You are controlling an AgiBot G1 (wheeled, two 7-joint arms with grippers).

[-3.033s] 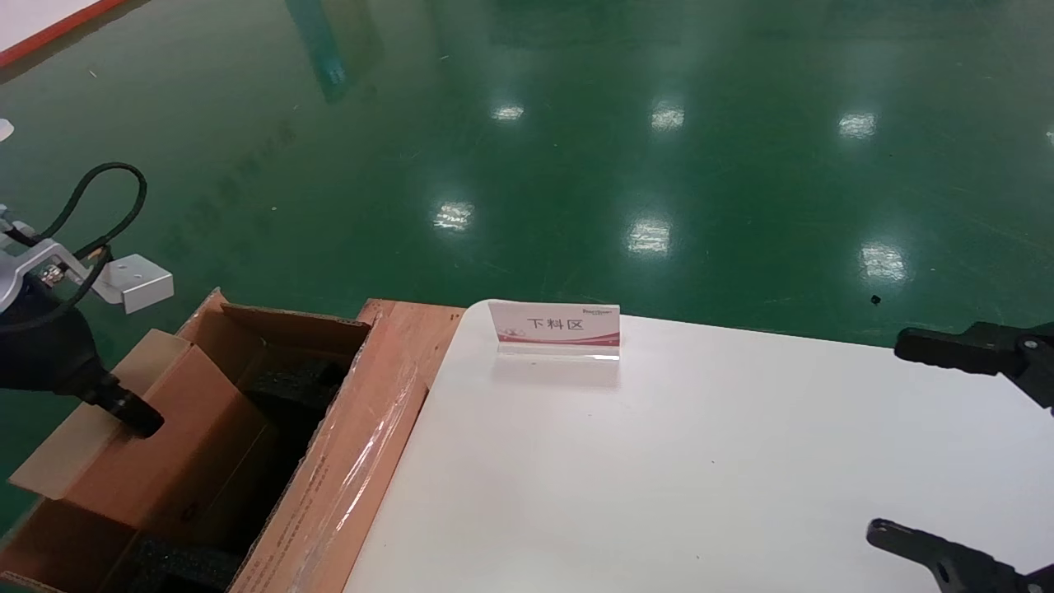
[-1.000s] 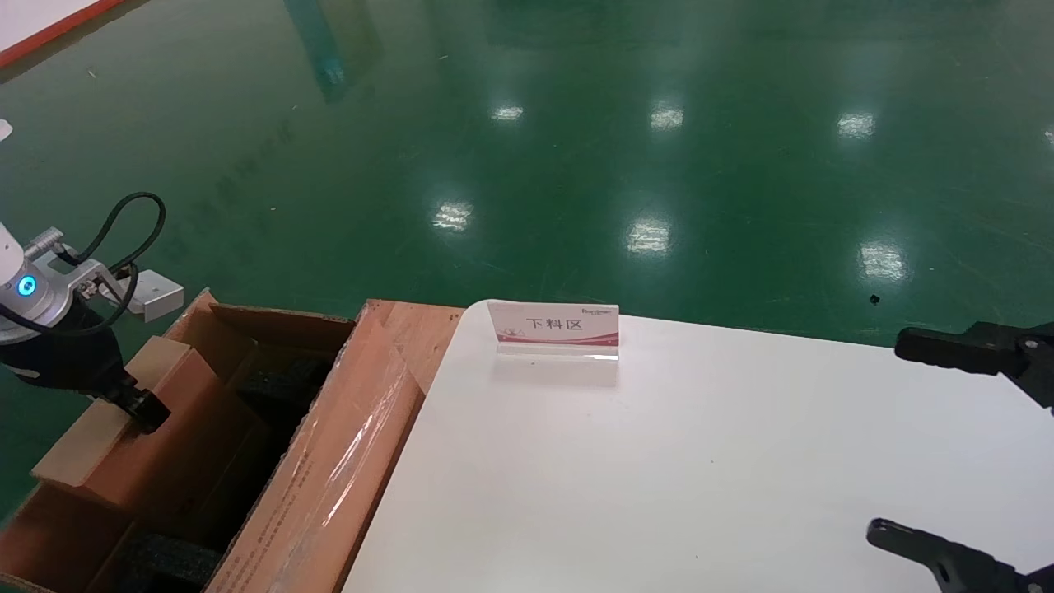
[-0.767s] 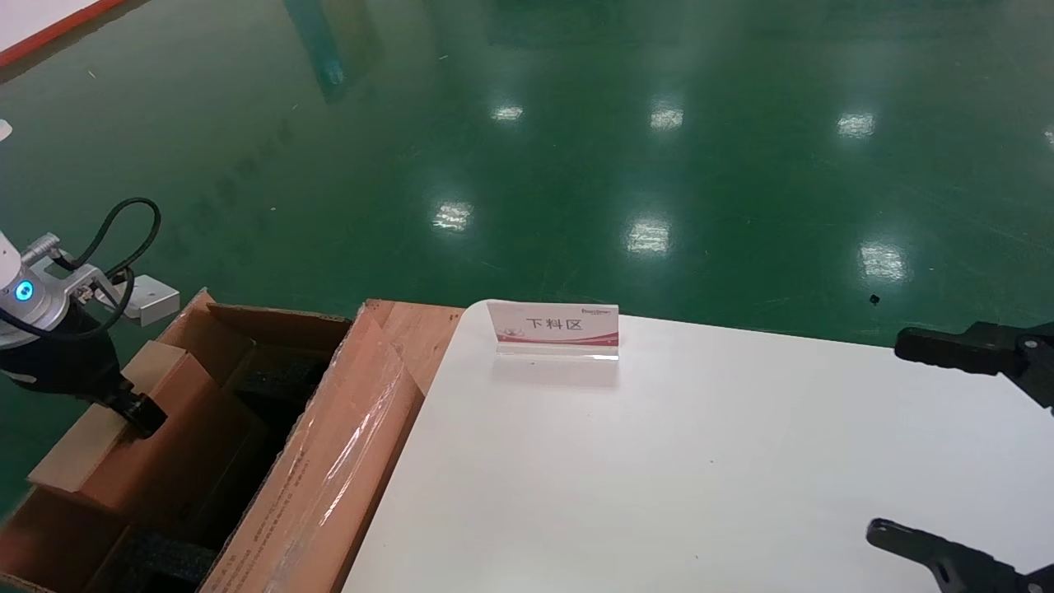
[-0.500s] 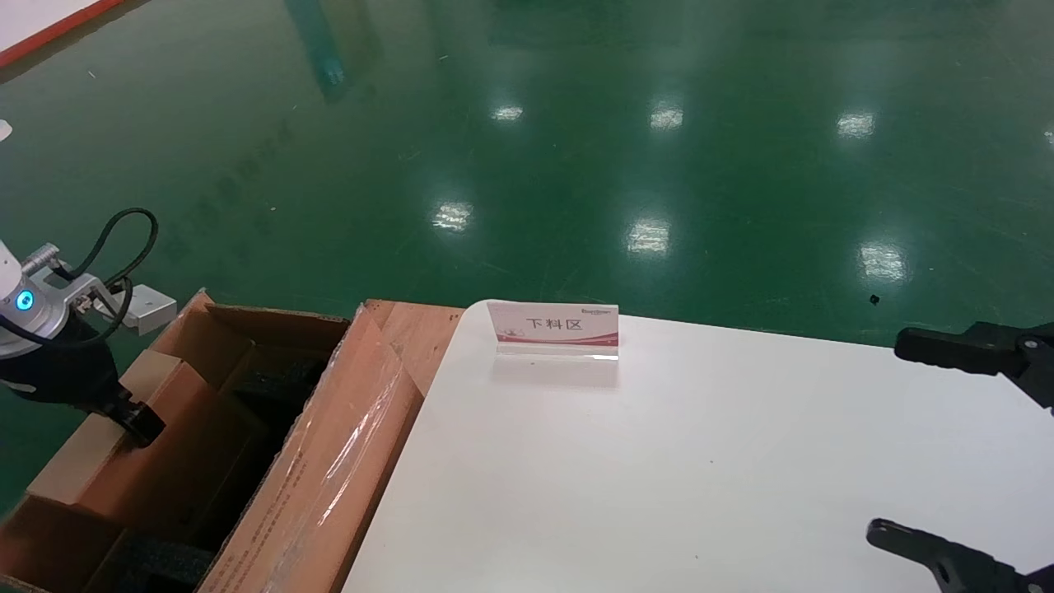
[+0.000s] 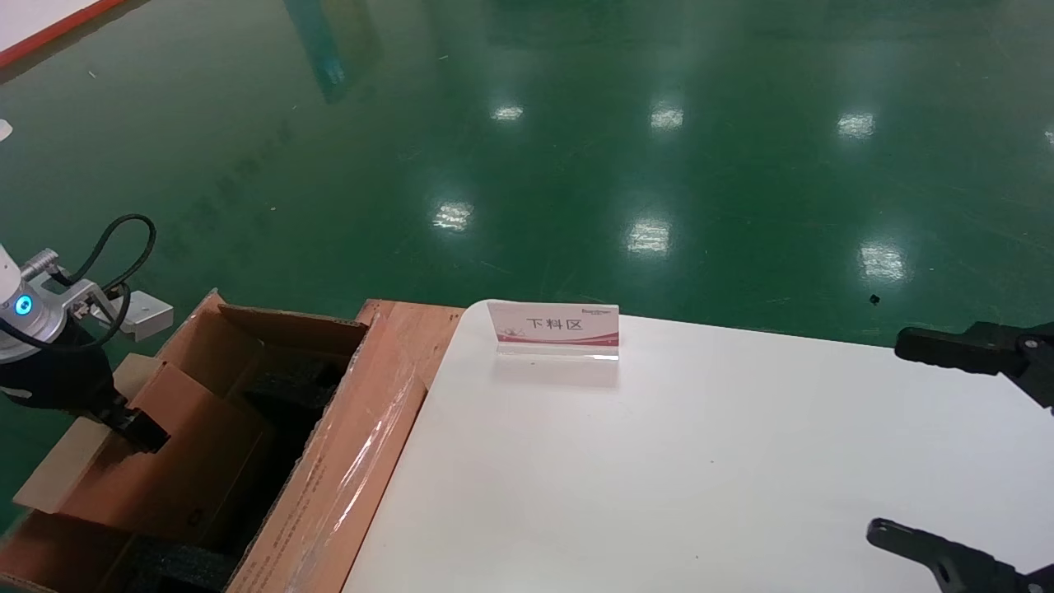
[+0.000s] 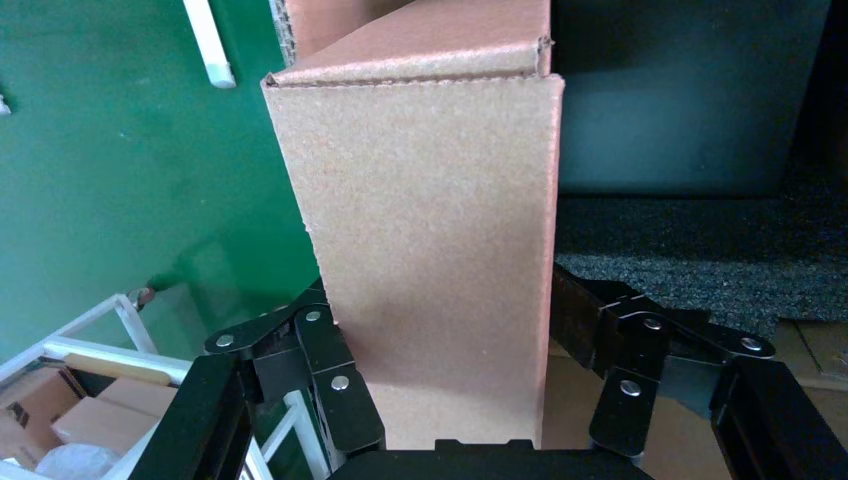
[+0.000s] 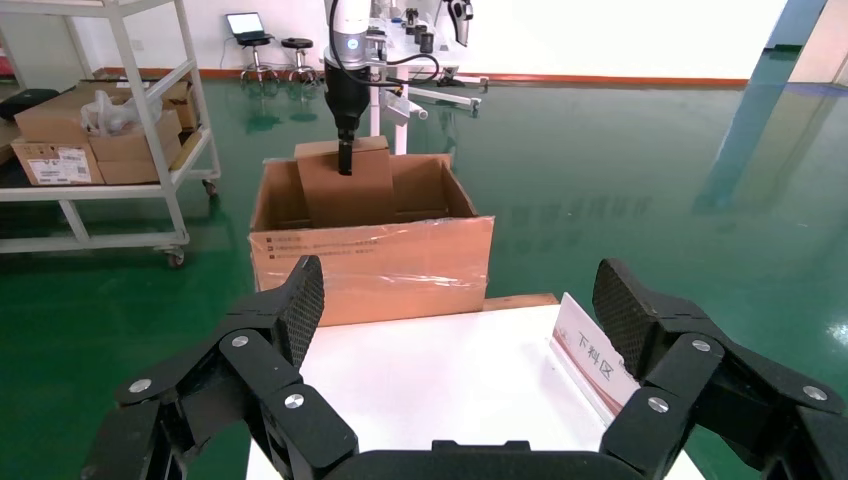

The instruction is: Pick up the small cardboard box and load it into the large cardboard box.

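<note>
My left gripper (image 5: 138,430) is shut on the small cardboard box (image 5: 169,469), a plain pinkish-brown carton held tilted inside the open top of the large cardboard box (image 5: 362,428) left of the table. In the left wrist view the small cardboard box (image 6: 430,230) fills the space between the fingers (image 6: 340,390), above black foam (image 6: 680,260). Black foam (image 5: 288,387) also shows inside the large carton. My right gripper (image 5: 889,435) is open and empty over the table's right edge; it also shows in the right wrist view (image 7: 455,300).
The white table (image 5: 700,461) carries a small standing sign (image 5: 553,328) at its far edge. The large box's taped flap (image 5: 329,494) leans against the table's left side. Green floor lies all around. A shelf rack with cartons (image 7: 90,140) stands beyond the large box.
My left gripper has sunk a little with the small box, whose near end now sits lower in the large box. The taped flap has dropped back toward the table. The right arm has not moved.
</note>
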